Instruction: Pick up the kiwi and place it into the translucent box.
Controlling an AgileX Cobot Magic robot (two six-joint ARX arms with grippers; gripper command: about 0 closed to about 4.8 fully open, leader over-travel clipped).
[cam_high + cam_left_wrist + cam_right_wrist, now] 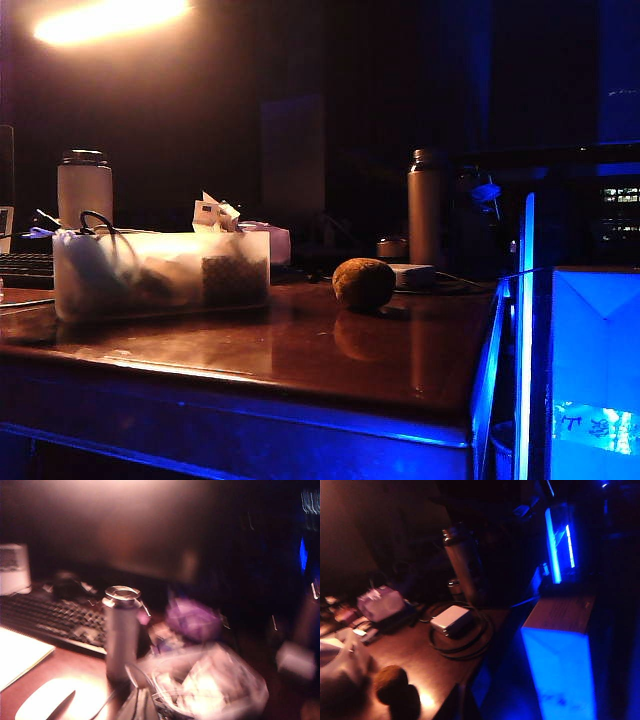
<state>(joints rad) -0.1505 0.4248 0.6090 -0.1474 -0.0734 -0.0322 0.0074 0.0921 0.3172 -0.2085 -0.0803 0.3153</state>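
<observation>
Kiwi (363, 283) sat alone on the table (300, 350), toward its right edge, well apart from the box (160, 272) at the left end. Its long axis ran roughly level and along the table's length, one end toward the box; exact heading hard to tell in the dim light.

Both grippers' fingertips showed at the bottom of the wrist views. Right fingers were together, gripping nothing seen; left fingers: the same.

Risks, judged: right jaws must part before any grasp, else they would knock the round fruit so it rolls toward the near right edge. Poor light and blur could spoil aim. The box looked crammed with packets and papers, so the kiwi might perch on top and tumble out.
</observation>
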